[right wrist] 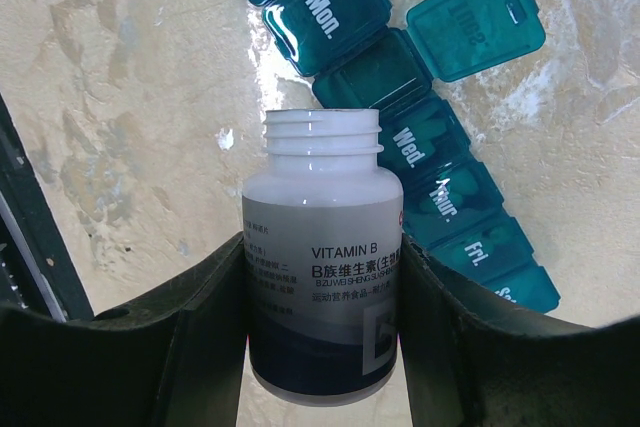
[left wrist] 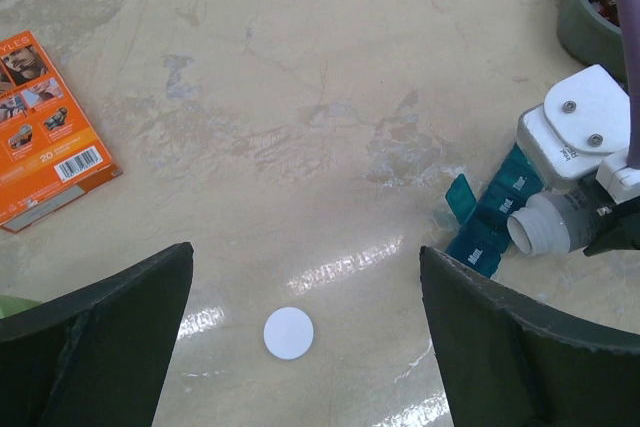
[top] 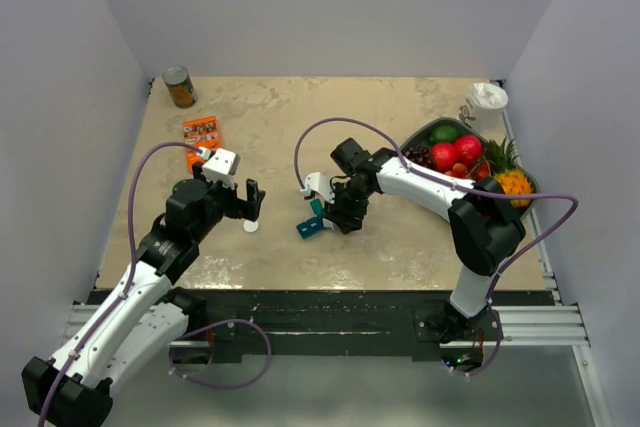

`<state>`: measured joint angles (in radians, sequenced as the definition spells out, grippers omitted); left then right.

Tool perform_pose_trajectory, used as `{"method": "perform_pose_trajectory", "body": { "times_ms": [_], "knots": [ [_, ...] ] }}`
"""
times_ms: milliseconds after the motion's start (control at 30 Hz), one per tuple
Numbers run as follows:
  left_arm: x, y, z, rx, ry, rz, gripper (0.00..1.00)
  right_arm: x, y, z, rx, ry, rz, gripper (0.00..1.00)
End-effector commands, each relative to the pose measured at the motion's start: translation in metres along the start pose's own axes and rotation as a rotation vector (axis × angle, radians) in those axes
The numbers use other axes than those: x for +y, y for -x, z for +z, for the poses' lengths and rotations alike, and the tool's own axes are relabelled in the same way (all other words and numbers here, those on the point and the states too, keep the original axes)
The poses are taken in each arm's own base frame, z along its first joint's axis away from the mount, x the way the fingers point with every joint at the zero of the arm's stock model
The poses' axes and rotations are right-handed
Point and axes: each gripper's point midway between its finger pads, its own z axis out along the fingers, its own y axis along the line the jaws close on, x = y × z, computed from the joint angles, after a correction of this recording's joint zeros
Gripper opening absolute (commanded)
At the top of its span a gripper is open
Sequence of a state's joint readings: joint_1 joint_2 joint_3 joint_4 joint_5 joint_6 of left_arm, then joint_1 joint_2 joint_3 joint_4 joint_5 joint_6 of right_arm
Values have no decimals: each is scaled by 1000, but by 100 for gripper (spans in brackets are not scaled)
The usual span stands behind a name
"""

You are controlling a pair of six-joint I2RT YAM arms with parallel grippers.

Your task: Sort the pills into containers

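Observation:
My right gripper (right wrist: 322, 247) is shut on a white uncapped vitamin bottle (right wrist: 322, 257). The bottle's open mouth (left wrist: 545, 227) tips toward the teal containers strip (right wrist: 400, 77), over a compartment whose lid (right wrist: 475, 17) stands open. The strip (top: 312, 225) lies mid-table under the right gripper (top: 335, 209). The pills are hidden from view. A round white bottle cap (left wrist: 288, 333) lies flat on the table. My left gripper (left wrist: 305, 250) hovers open above the cap, its fingers (left wrist: 100, 337) wide on either side and touching nothing.
An orange packet (top: 203, 130) lies at the left. A tin can (top: 180, 87) stands in the far left corner. At the far right are the grey fruit tray (top: 432, 129) and a white cup (top: 487, 99).

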<state>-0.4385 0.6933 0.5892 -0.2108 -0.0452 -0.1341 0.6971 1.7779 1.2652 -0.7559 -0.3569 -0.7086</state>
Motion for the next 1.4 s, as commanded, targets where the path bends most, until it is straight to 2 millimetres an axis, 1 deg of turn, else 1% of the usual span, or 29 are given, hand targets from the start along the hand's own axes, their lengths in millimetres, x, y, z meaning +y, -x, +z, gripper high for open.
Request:
{"method": "perform_pose_trajectory", "body": {
  "times_ms": [0, 300, 567, 967, 1367],
  "knots": [
    [1, 20, -3, -59, 2, 15, 99, -5, 10, -12, 15, -41, 9, 0],
    [3, 20, -4, -58, 9, 13, 99, -6, 6, -8, 67, -52, 26, 0],
    [3, 20, -5, -61, 9, 12, 99, -7, 11, -10, 90, -62, 19, 0],
    [3, 20, -5, -59, 9, 12, 99, -11, 10, -9, 133, -89, 20, 0],
    [10, 19, -5, -55, 48, 5, 99, -12, 12, -11, 155, -96, 20, 0]
  ]
}}
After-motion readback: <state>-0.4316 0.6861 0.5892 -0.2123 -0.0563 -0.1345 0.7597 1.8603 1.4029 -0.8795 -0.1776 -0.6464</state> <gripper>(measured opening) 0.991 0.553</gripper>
